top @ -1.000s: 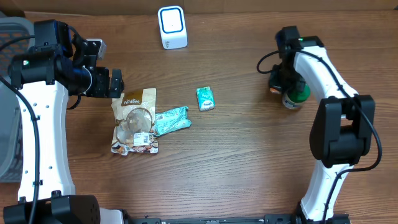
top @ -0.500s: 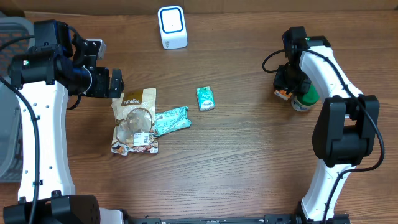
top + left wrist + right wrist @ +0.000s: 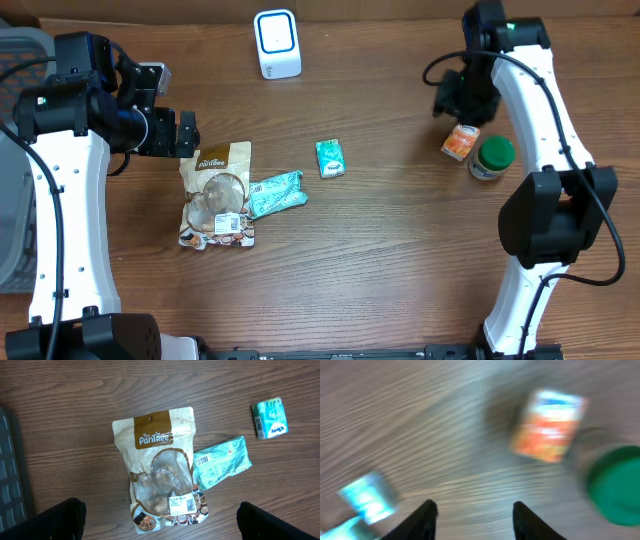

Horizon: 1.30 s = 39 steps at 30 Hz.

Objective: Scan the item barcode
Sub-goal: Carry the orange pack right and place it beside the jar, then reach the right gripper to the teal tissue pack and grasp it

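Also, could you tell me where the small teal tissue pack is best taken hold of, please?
Probably across its two long sides, coming straight down: the small teal tissue pack lies flat on the table, blocky and narrow, with nothing touching it.

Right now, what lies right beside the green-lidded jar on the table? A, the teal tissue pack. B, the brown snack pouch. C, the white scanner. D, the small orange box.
D: the overhead view shows the small orange box lying just beside the green-lidded jar, closer to it than anything else.
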Tool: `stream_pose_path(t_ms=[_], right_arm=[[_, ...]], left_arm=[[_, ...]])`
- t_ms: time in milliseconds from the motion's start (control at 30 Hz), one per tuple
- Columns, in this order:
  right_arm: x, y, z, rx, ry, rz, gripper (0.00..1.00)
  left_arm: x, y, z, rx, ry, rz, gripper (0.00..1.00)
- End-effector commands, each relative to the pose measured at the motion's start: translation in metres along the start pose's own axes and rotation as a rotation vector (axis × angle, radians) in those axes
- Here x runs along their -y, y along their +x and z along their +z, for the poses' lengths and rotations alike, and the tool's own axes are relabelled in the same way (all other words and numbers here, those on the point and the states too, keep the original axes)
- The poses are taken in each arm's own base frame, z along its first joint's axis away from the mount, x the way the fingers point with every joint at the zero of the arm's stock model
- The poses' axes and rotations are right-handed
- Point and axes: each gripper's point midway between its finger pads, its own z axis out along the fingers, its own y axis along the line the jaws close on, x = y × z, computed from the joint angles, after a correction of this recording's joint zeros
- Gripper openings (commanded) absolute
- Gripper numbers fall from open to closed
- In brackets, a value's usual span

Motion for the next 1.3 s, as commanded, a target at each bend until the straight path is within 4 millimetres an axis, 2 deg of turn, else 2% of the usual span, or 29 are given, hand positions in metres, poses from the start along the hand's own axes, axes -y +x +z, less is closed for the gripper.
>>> stream_pose_path(t_ms=[0,133,233,433,533,1167,1267], right_arm=[[-0.056,0.024,0.001,-0.079,-0.201,-0.077,0.44],[-0.082,0.042,0.026,-0.100,-0.213,-0.148,0.44],[-0.098,0.064,0.050,-0.134,-0.217,-0.191,0.44],[-0.115,0.099,0.092,-0.197,-0.249,-0.190,0.39],[-0.126,0.110,0.104,-0.219,-0.315,-0.209,0.38],[-0.135,0.115,0.138,-0.204,-0.350,-0.227,0.32],[-0.133,0.116,0.146,-0.214,-0.342,-0.222,0.24]], left_arm=[[0.002,-0.006,-0.009,0.033,-0.005,0.028,1.00],[0.002,-0.006,-0.009,0.033,-0.005,0.028,1.00],[0.002,-0.006,-0.009,0.033,-0.005,0.028,1.00],[0.002,-0.006,-0.009,0.033,-0.005,0.028,1.00],[0.002,-0.006,-0.009,0.033,-0.005,0.028,0.99],[0.002,-0.006,-0.009,0.033,-0.005,0.028,1.00],[0.002,-0.006,-0.009,0.033,-0.005,0.028,1.00]])
